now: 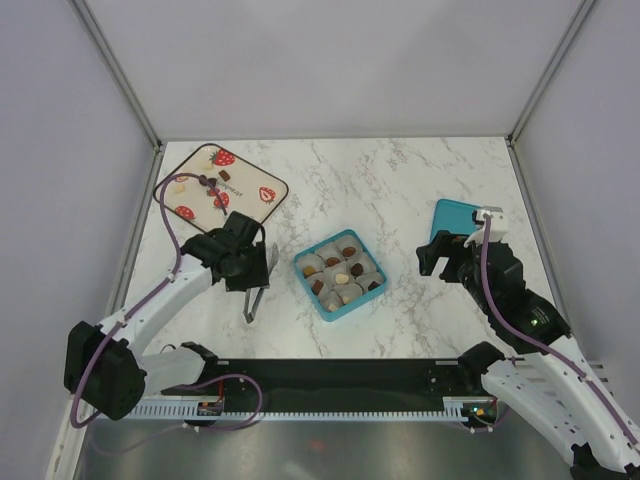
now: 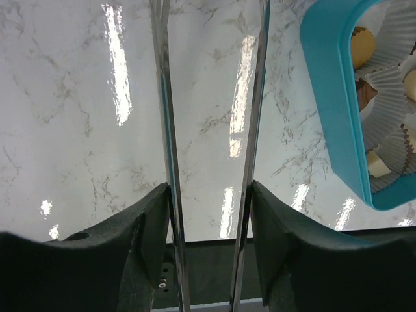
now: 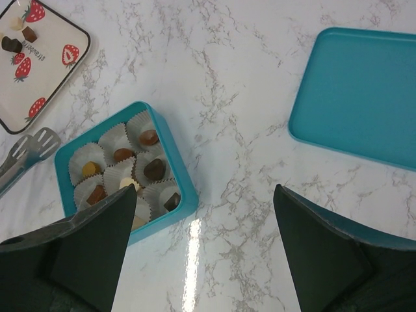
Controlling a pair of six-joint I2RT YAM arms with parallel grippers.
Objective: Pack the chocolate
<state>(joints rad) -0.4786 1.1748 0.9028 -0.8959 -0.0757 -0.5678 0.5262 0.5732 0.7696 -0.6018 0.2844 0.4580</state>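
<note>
Trouble, as I judged it, would most likely come from the tongs (image 3: 32, 148): my left tool (image 2: 209, 201) was clenched on their two thin, smooth blades, and a grip that eased could let them twist or slide out, while one that tightened would press the tips together. Their tips hung just left of the teal box (image 3: 184, 185), and I could see no piece between them. Chocolate (image 1: 341, 279) sat in the paper cups (image 3: 117, 138) inside that box, and more chocolate (image 1: 205, 181) lay on the strawberry tray (image 1: 245, 170) at the far left, not yet packed. Such small pieces could pop from the tips and skid, and a low pass could crush a cup or shove the light box. My right tool (image 3: 203, 195) hung released, grasping nothing, near the teal lid (image 3: 364, 91); bringing the lid over too soon risked the arms meeting above the box. Underneath was a glossy white marble-patterned table (image 1: 400, 180) throwing bright streaks of light, so I expected little friction. Plain pale walls with metal corner posts closed in the space.
</note>
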